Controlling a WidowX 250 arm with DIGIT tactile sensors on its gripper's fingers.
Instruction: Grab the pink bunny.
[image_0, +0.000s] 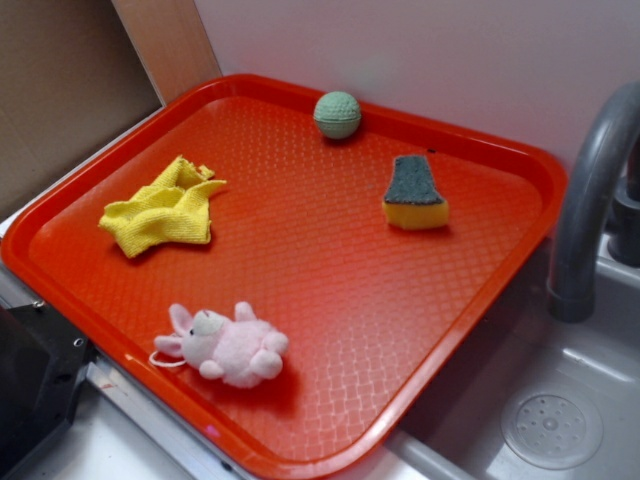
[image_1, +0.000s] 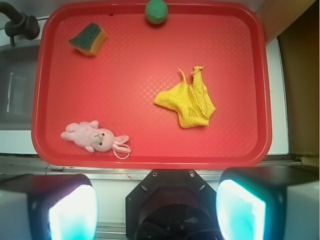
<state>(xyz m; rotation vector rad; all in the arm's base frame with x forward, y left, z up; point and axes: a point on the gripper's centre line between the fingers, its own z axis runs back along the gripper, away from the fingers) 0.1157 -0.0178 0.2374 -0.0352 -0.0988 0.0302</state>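
gripper (image_1: 157, 207): fingers spread wide apart, holding nothing, hanging above the tray's near rim | small fluffy pale-pink plush bunny (image_0: 228, 345): lying on its back in the near corner of the red textured plastic tray (image_0: 400, 300), untouched | crumpled yellow knit cloth (image_0: 165, 210), green-topped yellow sponge (image_0: 414, 195), green ball (image_0: 337, 114): well apart on the tray

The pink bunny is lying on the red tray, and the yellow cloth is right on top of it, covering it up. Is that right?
Not quite. The pink bunny does lie on the red tray, but the yellow cloth lies apart from it, not covering it. The exterior view shows bare tray between them.
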